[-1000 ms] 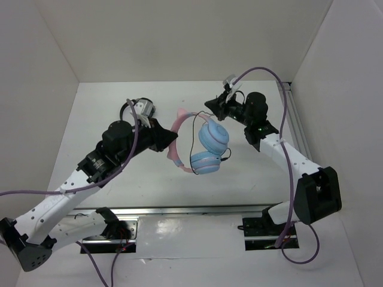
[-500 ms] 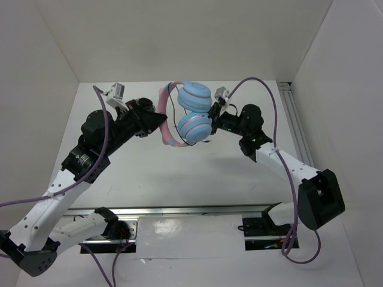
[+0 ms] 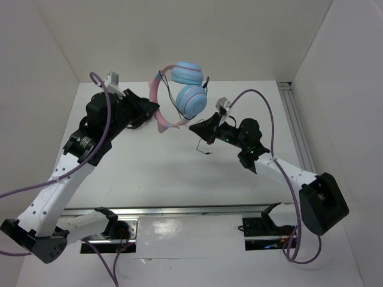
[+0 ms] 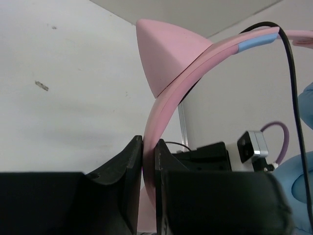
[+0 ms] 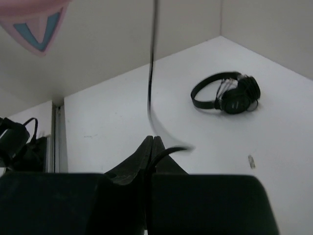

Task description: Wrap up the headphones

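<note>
Headphones (image 3: pixel 182 95): aloft, above counter (image 3: pixel 149 173), 2 ear cups close together.
Left hand (image 4: pixel 148 149): clamped on pink headband (image 4: pixel 164 105), just below cat ear (image 4: pixel 161 54).
Right hand (image 5: pixel 152 142): pinched together on thin black cable (image 5: pixel 152 73).

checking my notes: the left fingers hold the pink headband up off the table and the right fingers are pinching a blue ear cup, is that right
Not quite. The right fingers are shut on the thin black cable, not a blue ear cup; the right wrist view shows it running into them. The left fingers do hold the pink headband up off the table.
</note>
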Tool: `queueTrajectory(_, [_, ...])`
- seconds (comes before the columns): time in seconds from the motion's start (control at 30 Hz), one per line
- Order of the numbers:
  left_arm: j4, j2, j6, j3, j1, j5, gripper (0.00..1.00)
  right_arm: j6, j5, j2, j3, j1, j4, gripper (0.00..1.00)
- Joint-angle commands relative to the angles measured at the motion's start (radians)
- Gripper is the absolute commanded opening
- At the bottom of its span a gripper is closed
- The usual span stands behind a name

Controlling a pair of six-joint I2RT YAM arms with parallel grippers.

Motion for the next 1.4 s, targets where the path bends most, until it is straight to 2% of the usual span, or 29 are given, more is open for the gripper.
queueTrajectory(0.0, [0.096,-0.084,-0.043,0.002,0.032,-0.009,0.0,0.107,0.2,-0.12,-0.095,0.007,0.152,0.0])
queueTrajectory(0.07, [0.11,-0.104,-0.066,-0.048,0.065,-0.009,0.0,0.086,0.149,-0.16,-0.122,0.007,0.209,0.0])
queueTrajectory(0.13, [0.095,-0.104,-0.075,-0.048,0.089,-0.009,0.0,0.055,0.072,-0.16,-0.099,0.007,0.193,0.0])
queueTrajectory(0.17, [0.085,-0.104,-0.076,-0.048,0.098,-0.009,0.0,0.024,-0.012,-0.143,-0.079,0.007,0.127,0.0])
queueTrajectory(0.27, [0.061,-0.104,-0.111,-0.036,0.122,-0.036,0.0,-0.016,-0.135,-0.091,-0.002,0.03,0.007,0.0])
queueTrajectory(0.37, [0.004,-0.104,-0.144,-0.025,0.132,-0.114,0.0,-0.027,-0.189,-0.08,0.007,0.056,-0.016,0.0])
queueTrajectory(0.43, [-0.025,-0.104,-0.168,-0.012,0.11,-0.215,0.0,-0.027,-0.206,-0.08,-0.003,0.097,-0.025,0.0])
queueTrajectory(0.63, [-0.157,-0.038,-0.168,0.094,0.11,-0.363,0.0,-0.062,-0.183,-0.135,-0.013,0.257,-0.119,0.0])
queueTrajectory(0.83, [-0.166,0.065,-0.097,0.117,0.122,-0.413,0.0,-0.126,-0.11,-0.155,0.025,0.418,-0.241,0.0])
queueTrajectory(0.93, [-0.194,0.08,-0.074,0.117,0.109,-0.458,0.0,-0.149,-0.077,-0.155,0.067,0.455,-0.307,0.0])
queueTrajectory(1.07, [-0.275,0.116,-0.097,0.108,0.078,-0.591,0.0,-0.149,-0.077,-0.155,0.095,0.488,-0.329,0.0])
queueTrajectory(1.2, [-0.265,0.116,-0.106,0.059,0.078,-0.602,0.0,-0.137,-0.068,-0.155,0.085,0.508,-0.305,0.0])
queueTrajectory(1.37, [-0.265,0.126,-0.106,0.034,0.078,-0.611,0.0,-0.1,-0.131,-0.144,0.076,0.528,-0.242,0.02])
